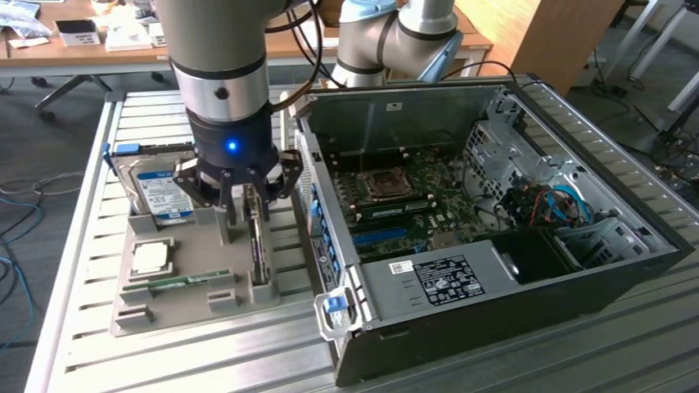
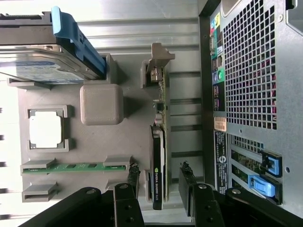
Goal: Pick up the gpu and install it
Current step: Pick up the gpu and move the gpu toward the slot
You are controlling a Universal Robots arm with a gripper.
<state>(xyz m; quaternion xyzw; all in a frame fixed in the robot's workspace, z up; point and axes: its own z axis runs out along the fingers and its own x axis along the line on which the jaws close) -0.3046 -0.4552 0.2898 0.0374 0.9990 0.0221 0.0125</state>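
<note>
The gpu (image 2: 158, 161) stands on edge in a slot of the grey holder (image 2: 102, 142). Its dark cooler faces sideways and its silver bracket (image 2: 158, 59) is at the far end. In the exterior view the gpu (image 1: 258, 250) is a thin dark card directly under my gripper (image 1: 245, 214). My gripper (image 2: 159, 182) is open and straddles the card's near end. One finger (image 2: 133, 179) stands on each side of the card, with a visible gap between each pad and the card.
The grey holder (image 1: 208, 274) also carries a hard drive (image 1: 162, 195) with a blue label, a square processor (image 1: 150, 258) and a green memory stick (image 1: 180, 282). The open computer case (image 1: 611, 270) lies close on the exterior view's right, with its motherboard (image 1: 415, 205) exposed.
</note>
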